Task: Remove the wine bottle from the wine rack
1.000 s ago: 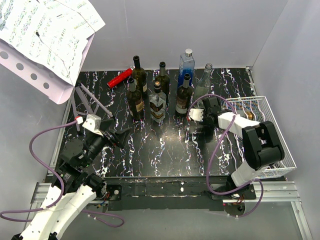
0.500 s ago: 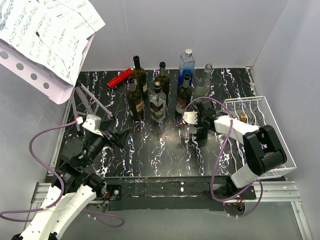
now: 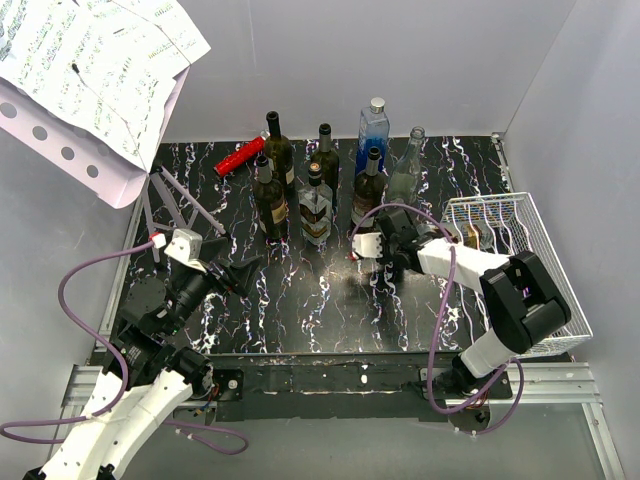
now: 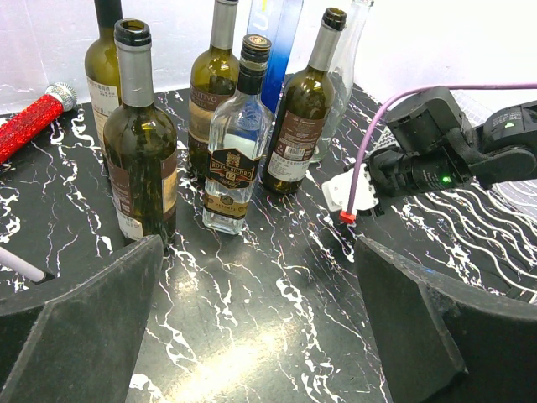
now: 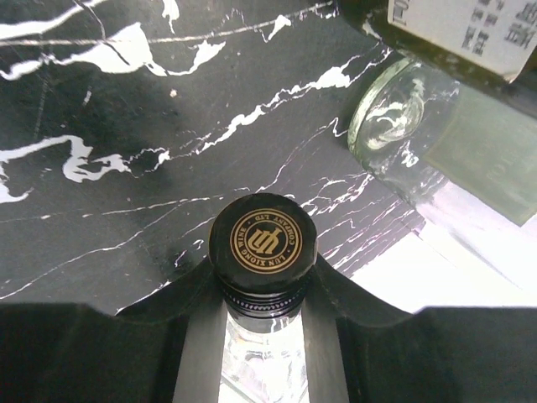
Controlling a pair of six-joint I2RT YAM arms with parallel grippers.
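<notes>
Left of wine rack (image 3: 520, 215) | right claw (image 5: 262, 294) shifted leftward; clamps wine bottle (image 5: 262, 243) | left claw (image 4: 260, 327) agape

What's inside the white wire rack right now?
A small brownish object sits near the wine rack's far left corner, too unclear to name. The right arm covers part of the near side.
</notes>
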